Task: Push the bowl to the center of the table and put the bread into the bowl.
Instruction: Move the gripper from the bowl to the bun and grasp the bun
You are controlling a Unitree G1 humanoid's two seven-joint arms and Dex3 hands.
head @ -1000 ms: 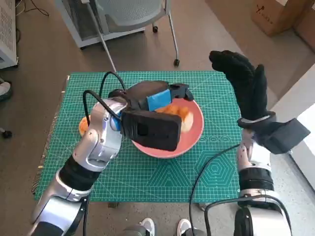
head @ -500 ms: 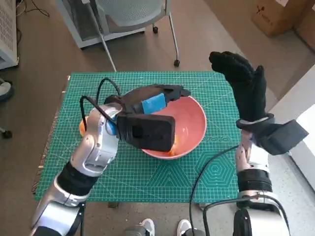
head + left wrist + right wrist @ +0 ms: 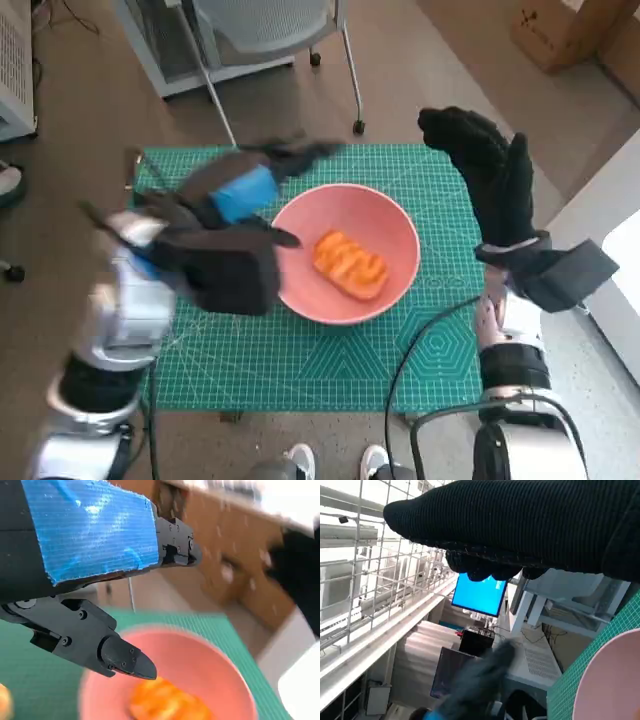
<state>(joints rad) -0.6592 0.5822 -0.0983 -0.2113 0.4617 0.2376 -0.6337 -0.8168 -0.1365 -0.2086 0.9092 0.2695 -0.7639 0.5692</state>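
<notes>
Orange bread [image 3: 350, 265] lay soft in your bowl [image 3: 398, 215]; grip its middle gently; both hands, left hand [image 3: 245, 190] and right hand [image 3: 490, 170], were spread, empty.

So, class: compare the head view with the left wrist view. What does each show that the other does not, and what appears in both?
Only the head view shows the whole green mat, the chair behind the table, the cardboard box and the white shoes.

Only the left wrist view shows the left hand's fingers close up, apart and holding nothing.

Both show the left hand, raised beside the pink bowl, the bread lying inside the bowl, and the gloved right hand, raised off the table.
</notes>
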